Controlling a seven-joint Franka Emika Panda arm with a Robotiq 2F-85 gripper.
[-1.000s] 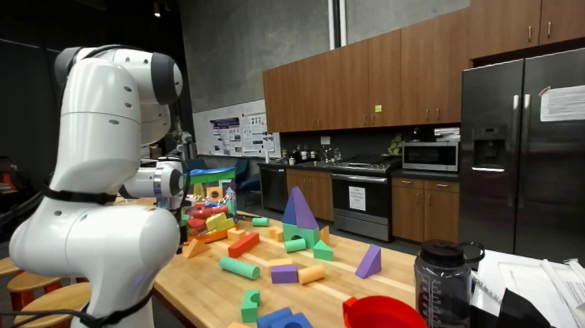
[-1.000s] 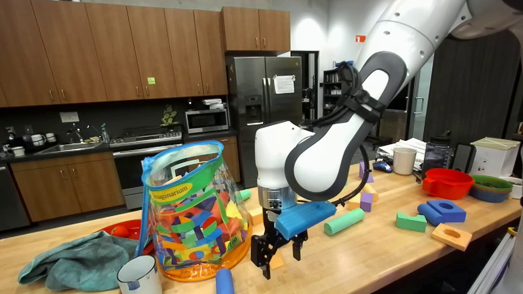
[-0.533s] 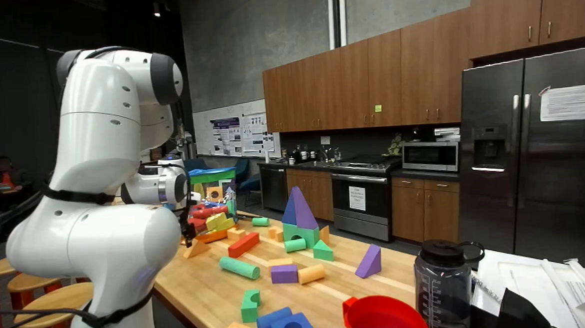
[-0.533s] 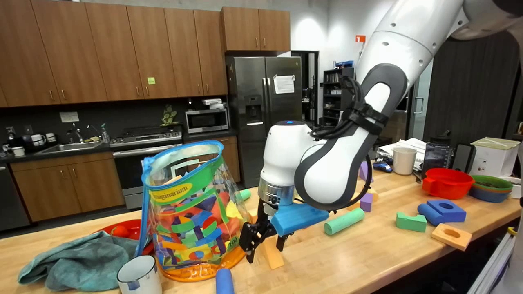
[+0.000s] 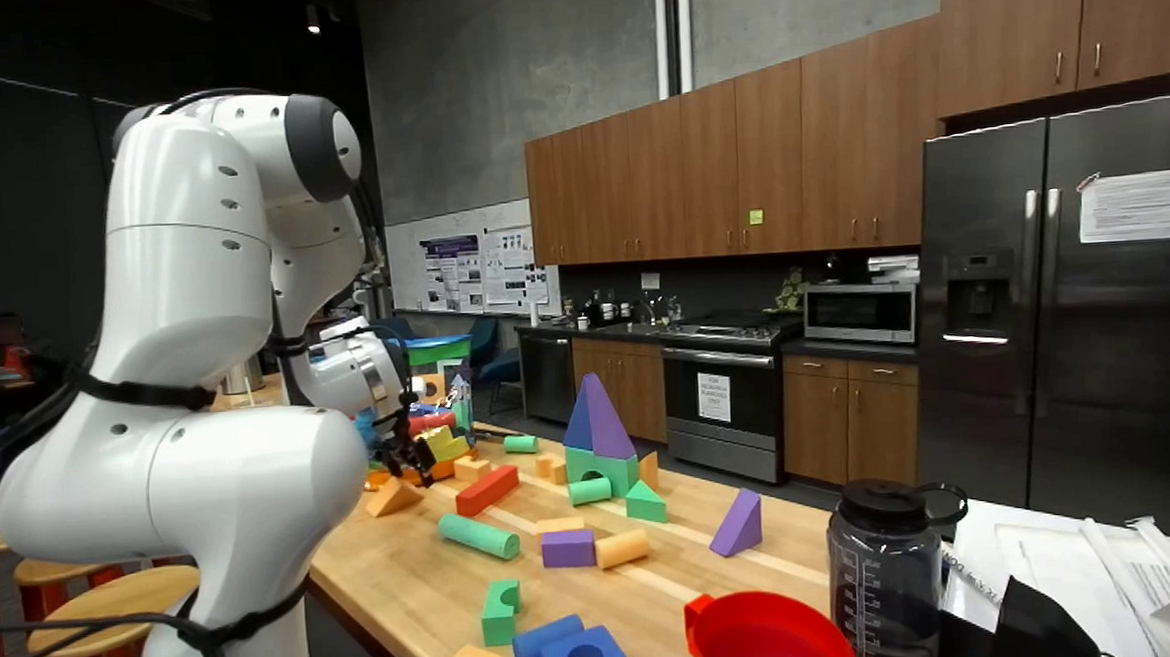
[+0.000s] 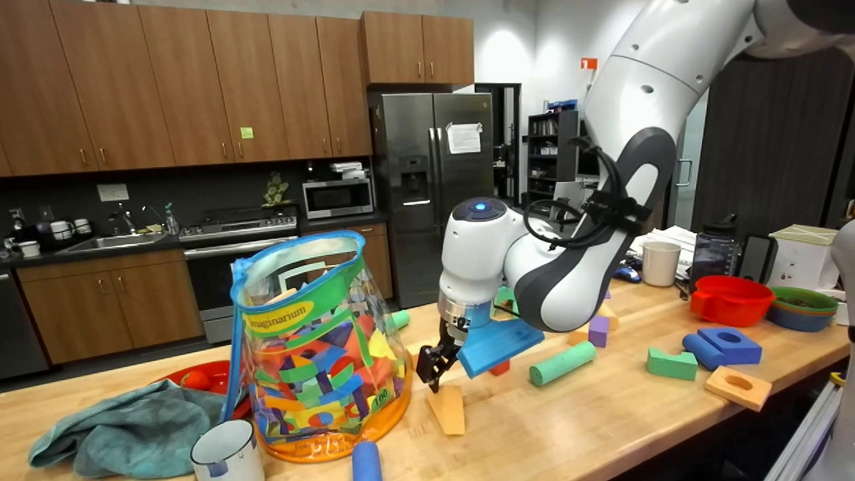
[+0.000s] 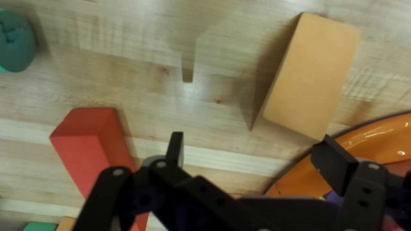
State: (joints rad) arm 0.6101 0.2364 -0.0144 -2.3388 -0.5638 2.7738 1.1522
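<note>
Above the desk (image 6: 534,434), near the clear Imaginarium block bag (image 6: 320,374), my claw (image 7: 252,150) is spread wide, its two halves well apart. Nearest to it, an orange triangular block (image 7: 311,77) lies on the desk (whether we touch, I cannot tell), its lower end in the wrist view close to the bag's orange base (image 7: 379,144). Toward that view's left, a red rectangular block (image 7: 83,150) lies partly hidden behind my claw.
</note>
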